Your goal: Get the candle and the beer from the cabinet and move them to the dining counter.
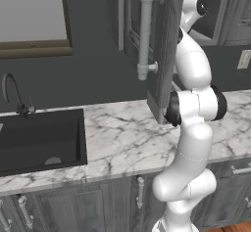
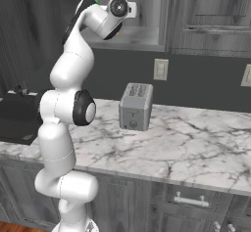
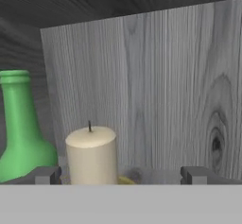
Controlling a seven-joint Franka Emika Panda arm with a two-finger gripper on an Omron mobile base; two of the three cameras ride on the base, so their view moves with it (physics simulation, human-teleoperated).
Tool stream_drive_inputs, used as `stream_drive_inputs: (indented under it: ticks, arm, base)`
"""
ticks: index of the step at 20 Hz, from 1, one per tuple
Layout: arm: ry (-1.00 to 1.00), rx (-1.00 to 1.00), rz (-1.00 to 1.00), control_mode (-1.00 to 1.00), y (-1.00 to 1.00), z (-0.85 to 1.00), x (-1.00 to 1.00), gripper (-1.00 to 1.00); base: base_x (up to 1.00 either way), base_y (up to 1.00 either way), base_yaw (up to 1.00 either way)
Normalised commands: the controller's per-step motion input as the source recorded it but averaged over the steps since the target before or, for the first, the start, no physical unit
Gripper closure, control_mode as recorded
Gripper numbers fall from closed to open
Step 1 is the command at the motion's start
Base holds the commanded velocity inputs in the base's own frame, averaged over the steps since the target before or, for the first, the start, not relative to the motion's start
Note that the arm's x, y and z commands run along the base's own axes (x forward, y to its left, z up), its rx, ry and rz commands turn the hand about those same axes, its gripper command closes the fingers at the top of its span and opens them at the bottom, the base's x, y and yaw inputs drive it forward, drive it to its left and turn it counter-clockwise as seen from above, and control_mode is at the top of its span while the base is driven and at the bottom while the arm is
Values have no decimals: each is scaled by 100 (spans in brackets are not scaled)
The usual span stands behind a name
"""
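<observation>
So the white arm's two-finger gripper is poked up into the tall grey wood-grain wall cabinet, fingers spread wide and released, nothing gripped. The short cream-white candle stub with a dark wick stands between the fingertips, nearer the one at 8 o'clock. The small green glass beer bottle stands just beside it at 9 o'clock. A silver toaster sits on the marble worktop below.
</observation>
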Motion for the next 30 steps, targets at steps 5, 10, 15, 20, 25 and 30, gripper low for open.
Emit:
stream_drive_inputs:
  ticks: [5, 10, 15, 20, 25, 30]
  arm:
    - [0, 0, 0, -100, 14, 0, 5, -100]
    - [0, 0, 0, -100, 4, 0, 10, -100]
    - [0, 0, 0, -100, 0, 0, 5, -100]
    - [0, 0, 0, -100, 0, 0, 0, -100]
    - [0, 0, 0, -100, 0, 0, 0, -100]
    - [0, 0, 0, -100, 0, 0, 0, 100]
  base:
    - [0, 0, 0]
    - [0, 0, 0]
    - [0, 0, 0]
    - [0, 0, 0]
    - [0, 0, 0]
    - [0, 0, 0]
